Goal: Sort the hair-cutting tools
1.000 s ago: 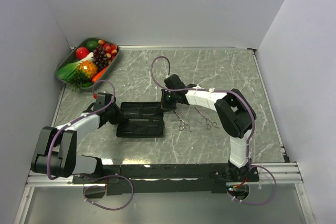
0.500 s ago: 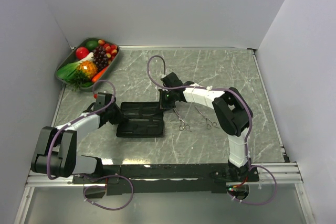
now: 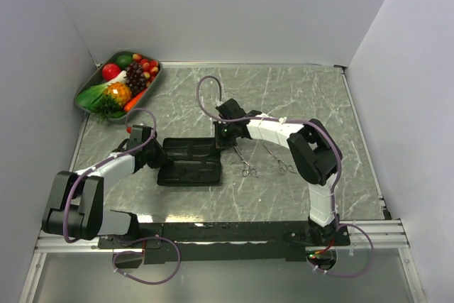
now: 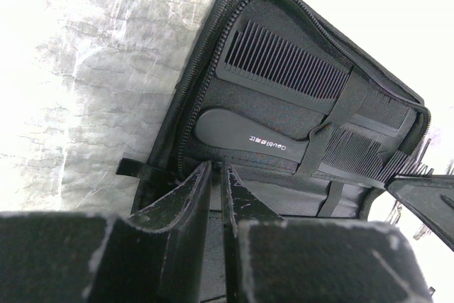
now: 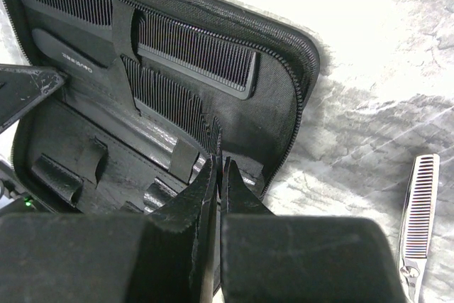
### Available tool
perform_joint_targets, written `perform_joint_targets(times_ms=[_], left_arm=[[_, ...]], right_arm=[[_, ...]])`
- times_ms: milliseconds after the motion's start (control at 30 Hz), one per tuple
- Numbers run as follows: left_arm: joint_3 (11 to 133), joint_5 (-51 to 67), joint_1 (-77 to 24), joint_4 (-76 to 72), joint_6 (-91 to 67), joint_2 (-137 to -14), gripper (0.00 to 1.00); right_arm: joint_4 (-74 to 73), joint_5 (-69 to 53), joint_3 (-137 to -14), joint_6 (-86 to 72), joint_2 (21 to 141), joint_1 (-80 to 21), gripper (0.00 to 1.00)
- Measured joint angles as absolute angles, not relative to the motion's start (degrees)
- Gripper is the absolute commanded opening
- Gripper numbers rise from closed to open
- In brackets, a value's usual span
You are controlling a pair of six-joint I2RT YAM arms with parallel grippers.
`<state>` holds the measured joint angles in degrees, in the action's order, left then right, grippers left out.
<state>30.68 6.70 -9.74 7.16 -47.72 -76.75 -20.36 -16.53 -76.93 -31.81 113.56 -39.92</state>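
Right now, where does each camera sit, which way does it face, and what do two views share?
Top external: above and behind, looking down on the table; both arms show.
Left wrist: low beside the open case, facing into it; left gripper shows.
Right wrist: opposite edge, facing into it; right gripper shows.
Wrist views share its combs.

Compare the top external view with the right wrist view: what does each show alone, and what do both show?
Only the top external view shows the fruit tray and two scissors complete with ring handles. Only the right wrist view shows the combs strapped inside the case and a toothed scissor blade. Both show the open black case on the marbled table.
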Motion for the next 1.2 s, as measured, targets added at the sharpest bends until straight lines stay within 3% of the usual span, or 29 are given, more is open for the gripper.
perform_joint_targets(times_ms=[1200], left_arm=[[28.6, 4.7, -9.9, 7.0, -47.9, -73.2, 0.18]], right_arm=[[-23.9, -14.7, -77.4, -26.8, 111.6, -41.8, 0.00]])
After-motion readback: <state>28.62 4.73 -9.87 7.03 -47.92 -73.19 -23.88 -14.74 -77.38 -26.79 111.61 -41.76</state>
